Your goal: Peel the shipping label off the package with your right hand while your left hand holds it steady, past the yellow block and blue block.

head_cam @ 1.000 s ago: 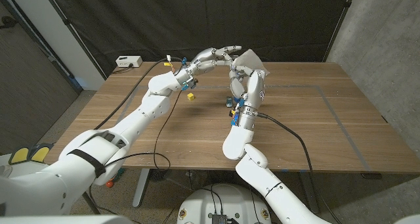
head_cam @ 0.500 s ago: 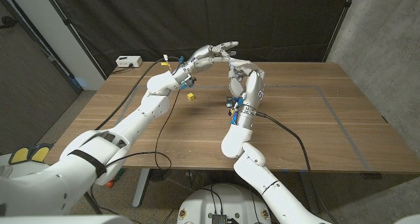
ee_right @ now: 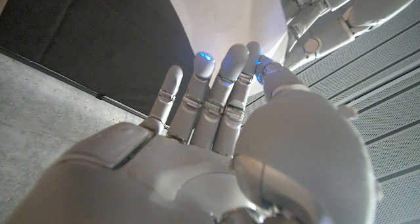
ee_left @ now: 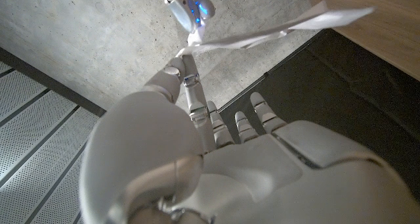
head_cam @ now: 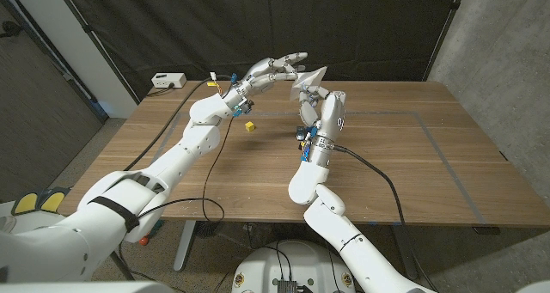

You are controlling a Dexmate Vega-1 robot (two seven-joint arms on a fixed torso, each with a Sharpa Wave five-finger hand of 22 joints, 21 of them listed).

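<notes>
Your left hand [head_cam: 277,70] and right hand [head_cam: 316,102] both pinch the raised package [head_cam: 314,75]; whether its label has lifted can't be told.

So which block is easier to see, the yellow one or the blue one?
The yellow block, out in the open on the table. The blue block can't be made out.

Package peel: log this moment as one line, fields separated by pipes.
package held off table, both hands on it | left hand at its edge | right hand fingers against its face | label: cannot tell | yellow block on table
</notes>
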